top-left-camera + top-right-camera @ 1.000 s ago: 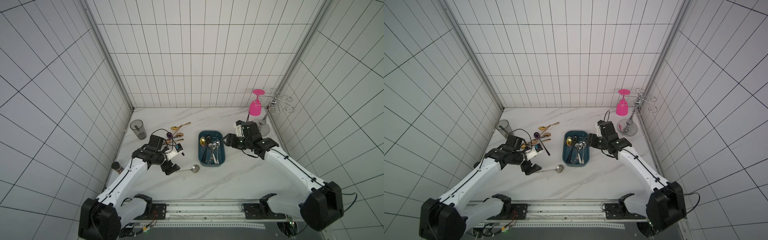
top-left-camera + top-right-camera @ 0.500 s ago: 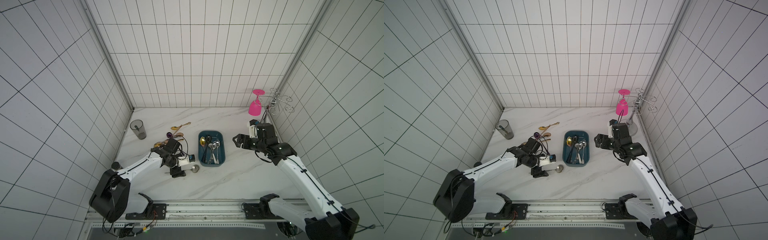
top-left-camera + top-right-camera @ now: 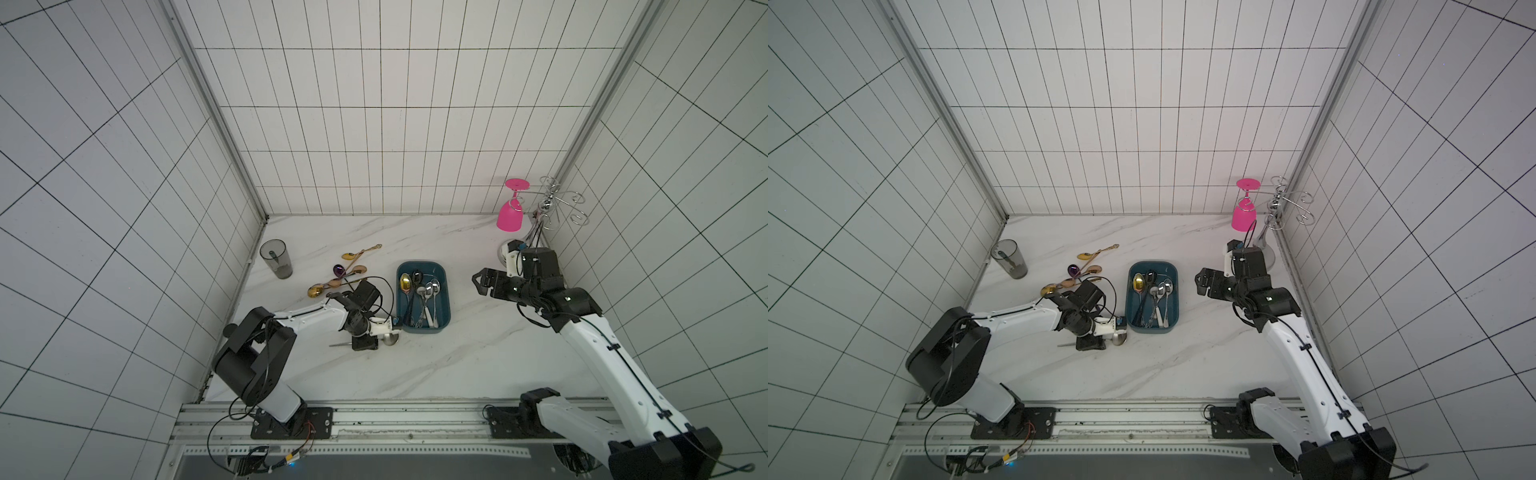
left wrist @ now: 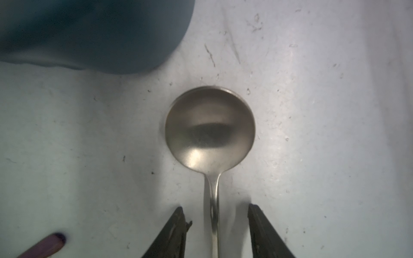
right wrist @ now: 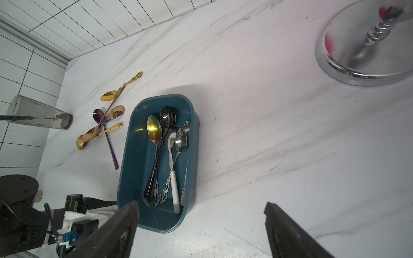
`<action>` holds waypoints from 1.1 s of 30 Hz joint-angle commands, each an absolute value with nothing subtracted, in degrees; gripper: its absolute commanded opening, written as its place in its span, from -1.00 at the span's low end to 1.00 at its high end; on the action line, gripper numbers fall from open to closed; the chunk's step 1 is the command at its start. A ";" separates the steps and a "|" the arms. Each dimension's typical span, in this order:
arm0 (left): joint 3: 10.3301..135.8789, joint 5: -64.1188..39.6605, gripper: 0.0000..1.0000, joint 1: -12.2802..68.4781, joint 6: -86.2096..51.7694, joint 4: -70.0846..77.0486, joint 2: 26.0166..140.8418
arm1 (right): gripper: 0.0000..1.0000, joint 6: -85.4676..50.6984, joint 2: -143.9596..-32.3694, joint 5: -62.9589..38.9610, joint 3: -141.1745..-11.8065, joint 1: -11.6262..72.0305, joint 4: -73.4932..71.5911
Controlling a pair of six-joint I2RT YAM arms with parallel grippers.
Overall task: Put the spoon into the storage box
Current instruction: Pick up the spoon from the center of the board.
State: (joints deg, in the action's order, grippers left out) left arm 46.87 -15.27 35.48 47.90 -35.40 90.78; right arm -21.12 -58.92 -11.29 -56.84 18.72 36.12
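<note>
A silver spoon (image 3: 390, 340) (image 3: 1119, 338) lies flat on the marble, just in front of the storage box's near-left corner. In the left wrist view its round bowl (image 4: 210, 131) points away from the jaws. My left gripper (image 4: 215, 207) (image 3: 365, 344) is down over the handle, open, one finger on each side with a gap both ways. The dark teal storage box (image 3: 444, 276) (image 3: 1173, 274) (image 5: 134, 160) holds several spoons. My right gripper (image 5: 200, 204) (image 3: 478, 282) hovers to the right of the box, open wide with nothing in it.
Several gold, copper and purple spoons (image 3: 345, 274) lie loose left of the box, behind my left arm. A smoky cup (image 3: 276, 258) stands by the left wall. A pink glass (image 3: 510, 212) hangs on a chrome rack (image 3: 548, 208) at the back right.
My left gripper came down over the silver spoon and its jaws narrowed around the handle. The right arm drew back to the right of the box, and its jaws opened wider.
</note>
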 commanded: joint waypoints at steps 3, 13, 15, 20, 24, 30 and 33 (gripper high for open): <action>46.61 -14.37 -0.41 36.38 47.59 -35.48 92.99 | 0.84 -20.40 -57.61 -11.42 -58.10 17.70 37.27; 46.01 -14.17 -1.00 37.29 48.27 -40.48 88.21 | 0.84 -19.95 -57.79 -11.51 -58.01 16.61 37.44; 46.36 -14.63 -1.00 37.33 48.42 -42.20 86.29 | 0.84 -19.86 -57.95 -11.47 -57.92 16.45 37.35; 48.08 -16.01 -1.00 37.27 48.86 -47.14 81.23 | 0.84 -19.93 -58.45 -11.78 -57.90 16.00 37.36; 50.92 -17.78 -1.00 37.27 48.00 -51.62 77.96 | 0.84 -19.89 -58.79 -11.70 -58.00 15.82 37.35; 58.41 -23.69 -1.00 37.27 41.65 -54.83 76.11 | 0.84 -19.60 -58.89 -11.14 -57.81 15.13 37.35; 62.83 -27.39 -1.00 37.29 35.94 -53.34 76.73 | 0.84 -19.67 -58.80 -11.02 -57.83 14.69 37.35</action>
State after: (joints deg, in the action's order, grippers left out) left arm 58.96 -21.67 37.08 41.89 -54.00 77.21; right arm -20.14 -58.83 -11.46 -56.84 15.64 36.73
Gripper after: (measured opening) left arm 0.062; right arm 0.918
